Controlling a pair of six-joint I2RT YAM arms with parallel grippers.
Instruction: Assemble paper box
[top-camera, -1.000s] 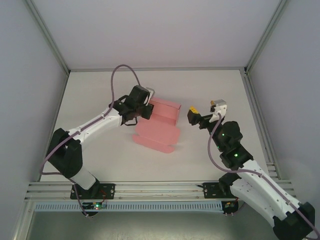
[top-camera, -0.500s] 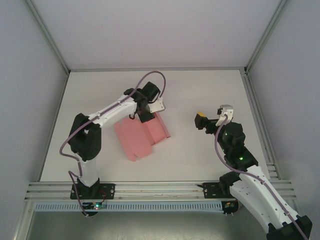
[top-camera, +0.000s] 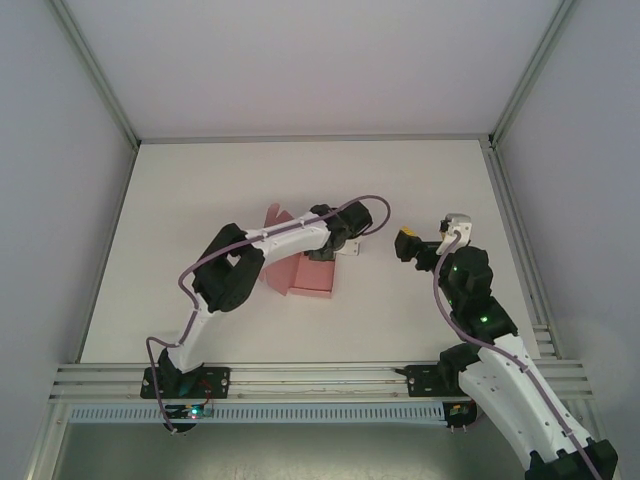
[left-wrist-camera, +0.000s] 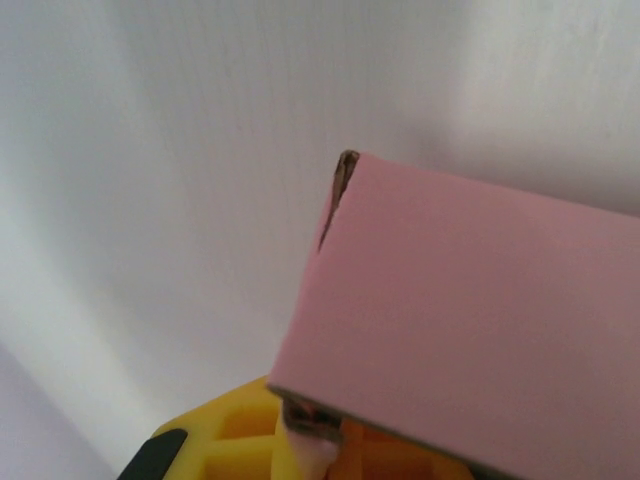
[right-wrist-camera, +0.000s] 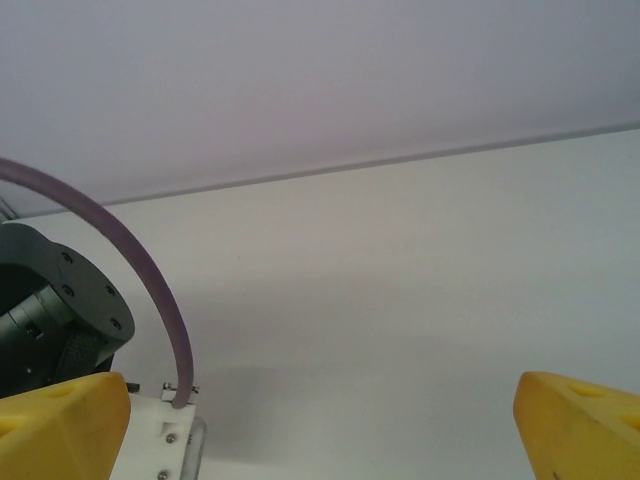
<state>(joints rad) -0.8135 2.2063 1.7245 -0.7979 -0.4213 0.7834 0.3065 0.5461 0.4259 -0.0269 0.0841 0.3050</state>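
L gripper (top-camera: 332, 250) is clamping box (top-camera: 305, 280) edge, R gripper (top-camera: 408, 243) hanging agape right of box, so thin card is risking creasing/slipping.

bench (top-camera: 190, 190): white, matte, bare toward far edge | back wall (top-camera: 300, 60): pale grey, plain | side walls: left wall (top-camera: 40, 200), right wall (top-camera: 600, 180), same grey | frame posts (top-camera: 95, 75): aluminium, slanting up from bench's far corners | near edge: aluminium rails (top-camera: 320, 375) across full width, slotted strip (top-camera: 320, 412) just below
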